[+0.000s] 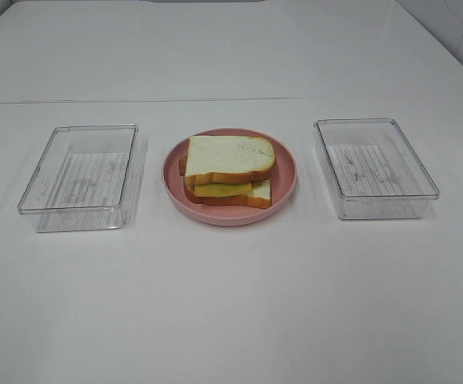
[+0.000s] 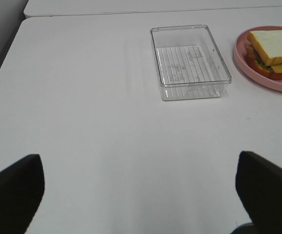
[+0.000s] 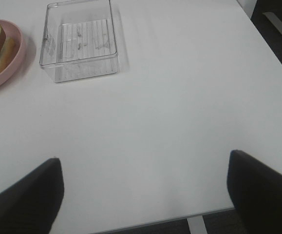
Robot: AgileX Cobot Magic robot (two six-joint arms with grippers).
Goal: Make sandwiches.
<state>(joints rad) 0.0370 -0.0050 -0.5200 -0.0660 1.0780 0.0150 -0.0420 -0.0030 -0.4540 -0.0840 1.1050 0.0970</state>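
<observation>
Exterior high shows me the sandwich (image 1: 229, 172) stacked complete on the pink plate (image 1: 287, 188) between two bare trays, nothing left to add, and both my grippers hang wide open, holding nothing.

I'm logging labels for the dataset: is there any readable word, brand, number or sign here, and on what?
None can be read.
Left tray and right tray: faint marks on the ribbed floors, too blurred to read.
Plate, sandwich, table: no text.
</observation>
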